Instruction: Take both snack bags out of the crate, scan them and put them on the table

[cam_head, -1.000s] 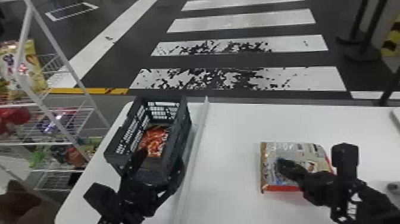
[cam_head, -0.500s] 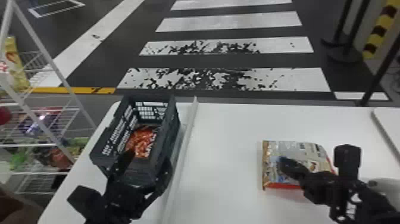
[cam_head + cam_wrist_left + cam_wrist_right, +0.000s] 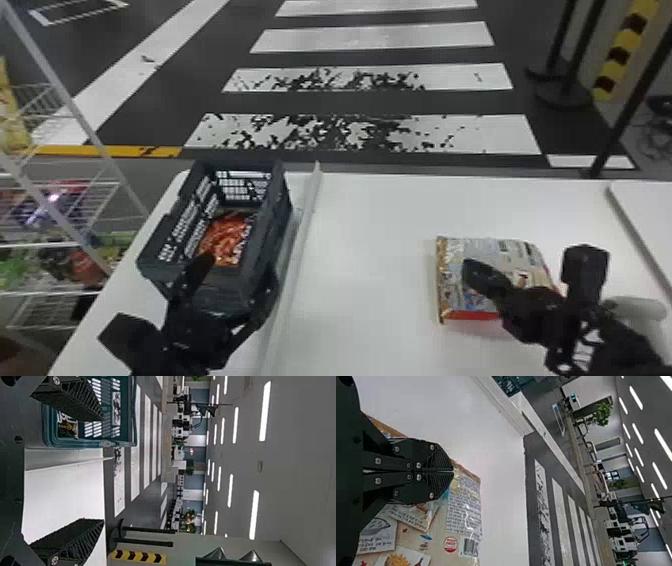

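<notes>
Fingers clenched, right gripper [image 3: 480,272] over the beige snack bag [image 3: 522,257]!
Left gripper [image 3: 237,280] spread wide at the near end of the crate [image 3: 280,207], red snack bag [image 3: 225,237] inside.

White shelves [image 3: 72,106] hold packets [image 3: 12,117]; stripes [image 3: 372,37] mark the floor [image 3: 360,102].

Large indoor hall | painted crosswalk [image 3: 495,134] | stocked wire rack [image 3: 30,245] | ceiling strip lights [image 3: 265,411]

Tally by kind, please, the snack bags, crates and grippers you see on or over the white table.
Snack bags: 2 (pale bag on the table, reddish bag in the crate)
Crates: 1
Grippers: 2 (left gripper, right gripper)
Total: 5
</notes>
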